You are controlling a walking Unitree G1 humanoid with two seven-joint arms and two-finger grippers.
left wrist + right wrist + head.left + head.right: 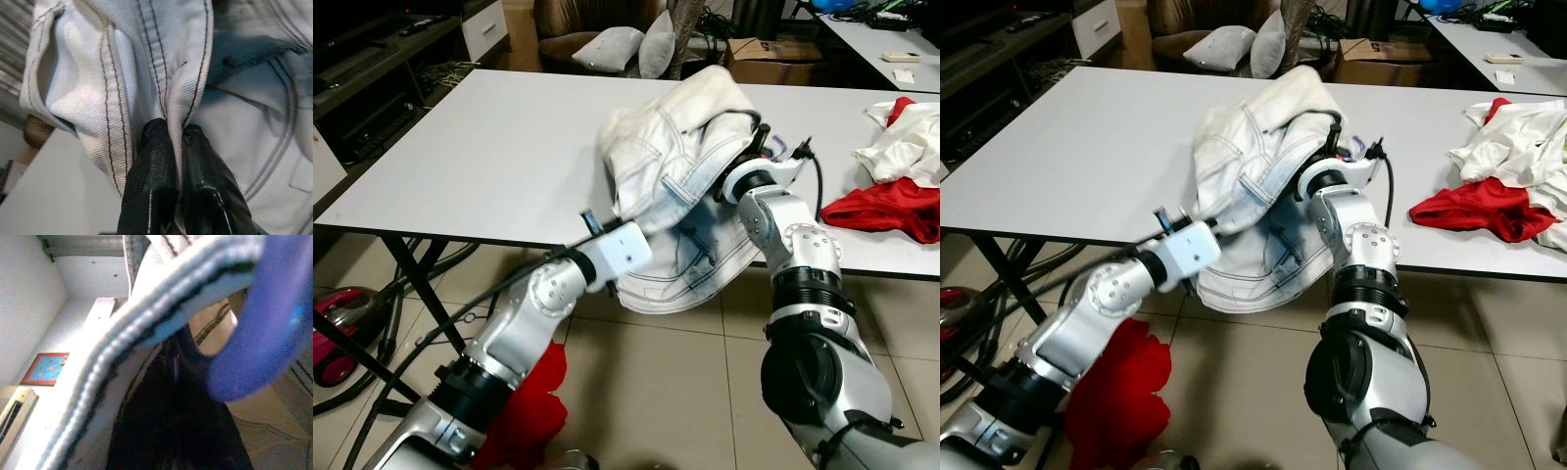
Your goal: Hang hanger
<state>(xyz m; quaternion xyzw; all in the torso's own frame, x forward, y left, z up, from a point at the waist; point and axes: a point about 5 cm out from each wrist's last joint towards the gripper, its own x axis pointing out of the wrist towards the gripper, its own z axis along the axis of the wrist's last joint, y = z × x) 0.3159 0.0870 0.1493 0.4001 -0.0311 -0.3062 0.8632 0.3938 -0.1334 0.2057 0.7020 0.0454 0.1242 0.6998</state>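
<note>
A pale denim garment [671, 137] with dark stitching is held up over the near edge of the white table [480, 147]; its lower part hangs past the edge. My left gripper [176, 129] is shut on a stitched seam of it, at the garment's left side. My right arm [773, 211] reaches into the garment from the right, where the cloth hides its fingers. In the right wrist view my right gripper [172, 357] is a dark, closed mass against a blue-purple hanger [264, 333], with a blurred seam [146, 328] crossing in front.
Red and white clothes [896, 186] lie on the table's right side. A red cloth [524, 411] lies on the tiled floor by my left arm. A pink vacuum cleaner [342, 328] and the table legs [406, 274] stand to the left. Cushions [626, 44] and a cardboard box [773, 59] are beyond.
</note>
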